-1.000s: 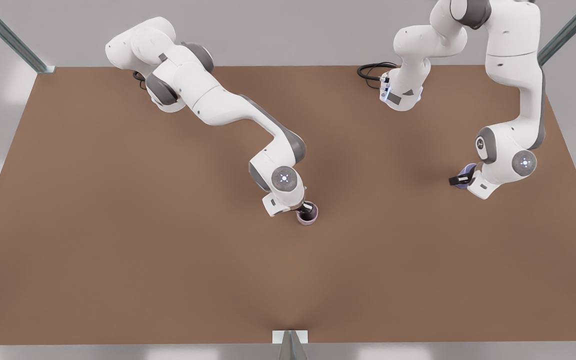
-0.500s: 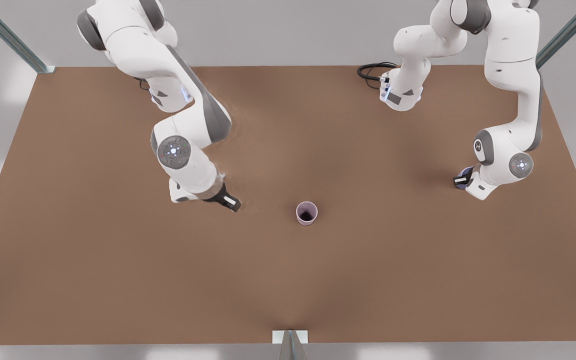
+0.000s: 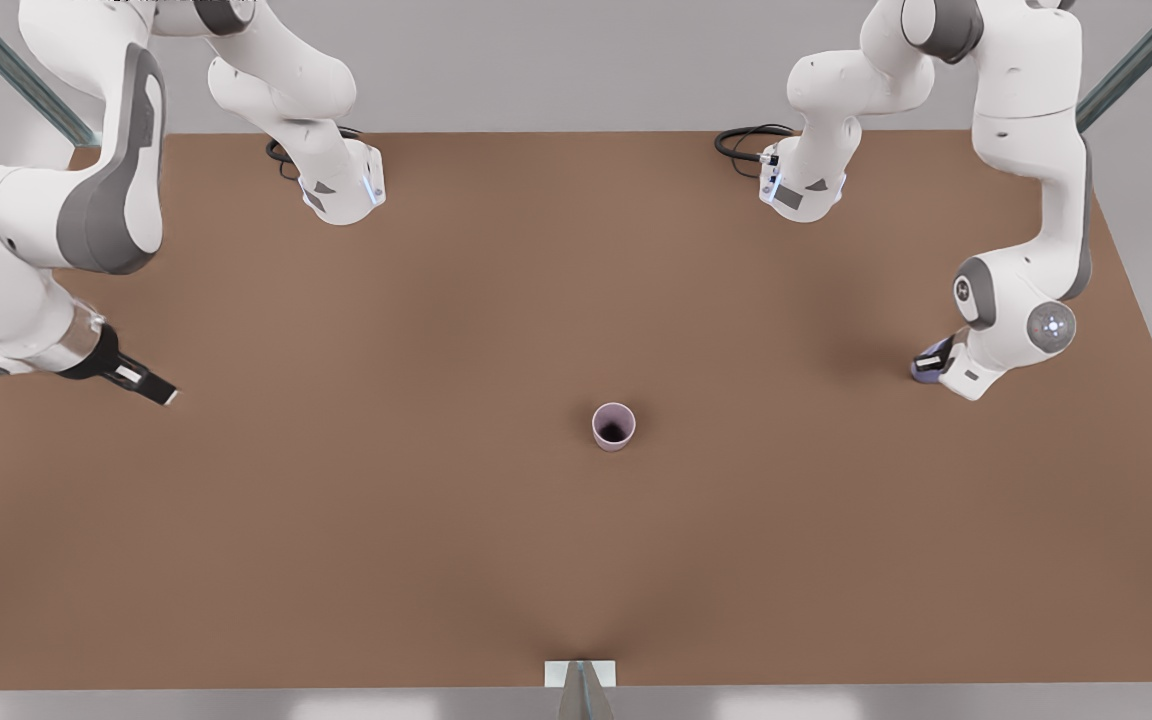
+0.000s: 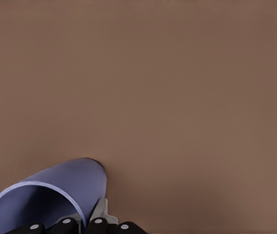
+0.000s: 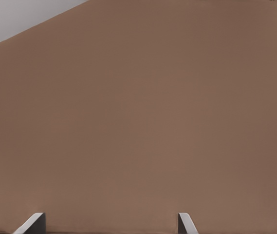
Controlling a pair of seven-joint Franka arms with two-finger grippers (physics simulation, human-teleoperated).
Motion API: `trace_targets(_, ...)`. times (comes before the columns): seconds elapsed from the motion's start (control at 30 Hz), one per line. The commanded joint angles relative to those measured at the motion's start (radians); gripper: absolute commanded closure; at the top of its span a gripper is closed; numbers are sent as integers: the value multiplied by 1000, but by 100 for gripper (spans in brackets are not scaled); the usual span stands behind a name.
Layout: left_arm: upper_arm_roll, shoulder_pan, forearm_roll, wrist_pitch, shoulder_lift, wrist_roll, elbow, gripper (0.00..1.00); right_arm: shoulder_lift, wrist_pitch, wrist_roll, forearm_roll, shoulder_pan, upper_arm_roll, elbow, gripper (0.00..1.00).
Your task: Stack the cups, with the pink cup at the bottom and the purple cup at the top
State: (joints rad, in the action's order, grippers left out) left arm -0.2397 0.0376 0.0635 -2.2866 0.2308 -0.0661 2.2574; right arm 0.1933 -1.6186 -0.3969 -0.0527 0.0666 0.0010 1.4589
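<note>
The pink cup [image 3: 614, 427] stands upright by itself near the middle of the brown surface [image 3: 436, 550], a bit toward the near edge. The purple cup [image 4: 50, 197] is near the surface's right edge, and the left hand [image 4: 80, 226] is clenched on its rim. The right hand [image 3: 141, 383] hangs spread apart and holds nothing, by the left edge.

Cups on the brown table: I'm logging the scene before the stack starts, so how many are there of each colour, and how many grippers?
Pale pink-mauve tapered cup, upright at mid-table: 1
Bluish lavender tapered cup, held by the left gripper: 1
Two-finger grippers, that one and the open right gripper at the front view's left: 2
Total: 2 cups, 2 grippers
</note>
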Motion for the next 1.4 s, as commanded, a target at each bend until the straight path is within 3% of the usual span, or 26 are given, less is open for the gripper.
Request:
trace_targets(0.0,5,-1,-4,36,-16,-8,-22,79,14,52,590,8,7,-4,-28,0)
trace_targets(0.2,79,-99,-5,265,2,49,-311,79,20,49,587,7,44,-10,-84,0)
trace_targets(0.4,238,-165,-41,242,7,255,-383,79,20,48,587,10,53,-12,-84,0)
trace_targets(0.83,241,-562,-45,230,182,838,-639,79,40,31,587,8,44,-1,-86,0)
trace_targets(1.37,243,-736,-48,228,378,1220,-901,79,46,11,586,8,42,-1,-92,0)
